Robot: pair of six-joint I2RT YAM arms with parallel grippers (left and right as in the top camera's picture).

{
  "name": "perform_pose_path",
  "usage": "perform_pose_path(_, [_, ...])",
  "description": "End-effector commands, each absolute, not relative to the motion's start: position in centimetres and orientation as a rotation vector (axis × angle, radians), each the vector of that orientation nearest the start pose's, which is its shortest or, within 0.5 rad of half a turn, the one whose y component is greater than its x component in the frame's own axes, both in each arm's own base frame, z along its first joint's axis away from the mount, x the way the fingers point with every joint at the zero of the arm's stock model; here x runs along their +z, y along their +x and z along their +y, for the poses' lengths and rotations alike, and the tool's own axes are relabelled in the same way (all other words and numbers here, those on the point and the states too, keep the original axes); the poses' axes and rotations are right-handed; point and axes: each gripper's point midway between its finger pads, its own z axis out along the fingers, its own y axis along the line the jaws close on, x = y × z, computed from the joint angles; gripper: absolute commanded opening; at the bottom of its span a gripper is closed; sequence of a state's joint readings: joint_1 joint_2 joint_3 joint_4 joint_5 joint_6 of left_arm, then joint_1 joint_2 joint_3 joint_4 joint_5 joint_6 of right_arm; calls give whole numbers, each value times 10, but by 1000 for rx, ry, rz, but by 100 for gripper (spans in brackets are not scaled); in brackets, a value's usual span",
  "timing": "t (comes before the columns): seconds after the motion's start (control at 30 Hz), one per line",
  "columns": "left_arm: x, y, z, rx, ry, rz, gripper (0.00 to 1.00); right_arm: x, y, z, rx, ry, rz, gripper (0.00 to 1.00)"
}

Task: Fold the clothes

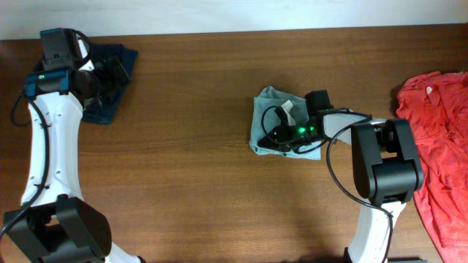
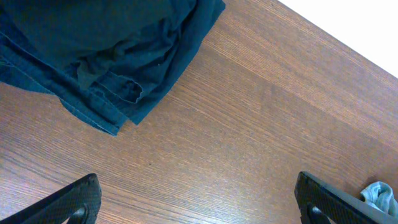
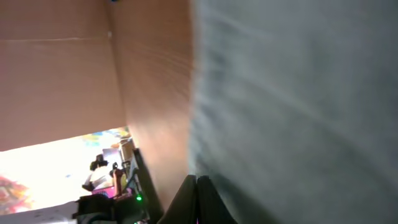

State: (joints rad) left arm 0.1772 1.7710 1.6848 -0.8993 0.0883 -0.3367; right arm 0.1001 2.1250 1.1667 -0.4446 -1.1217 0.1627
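The pale grey-teal T-shirt (image 1: 269, 102) lies folded into a small rectangle right of the table's middle, and a bit of it shows at the edge of the left wrist view (image 2: 377, 194). My right gripper (image 1: 280, 136) rests low on that T-shirt. Its fingers (image 3: 197, 180) are pressed together at the edge of the grey cloth (image 3: 298, 93); no cloth shows between them. My left gripper (image 1: 110, 73) hangs open over the dark navy garment (image 1: 100, 109) at the far left. In its own view the fingers (image 2: 198, 182) stand wide apart over bare wood, just off the navy cloth (image 2: 93, 43).
A red shirt (image 1: 439, 117) is spread at the table's right edge, beside the right arm's base. The brown wooden table (image 1: 190, 146) stretches between the navy garment and the T-shirt.
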Motion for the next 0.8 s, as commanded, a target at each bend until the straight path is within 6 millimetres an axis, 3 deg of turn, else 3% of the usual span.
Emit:
perform_pose_path(0.0, [205,453,68,-164,-623,2486,99,92,380,200,1711,-208,2465,4])
perform_pose_path(0.1, [205,453,68,-164,-623,2486,99,124,403,194,1619,-269,2390,4])
perform_pose_path(0.23, [205,453,68,-164,-623,2486,99,131,433,174,1444,-235,2384,4])
perform_pose_path(0.4, [205,453,68,-164,-623,2486,99,101,455,128,1173,-75,2483,4])
perform_pose_path(0.63, [205,453,68,-164,-623,2486,99,66,466,73,956,63,2558,4])
perform_pose_path(0.77, [205,453,68,-164,-623,2486,99,34,474,36,739,156,2619,4])
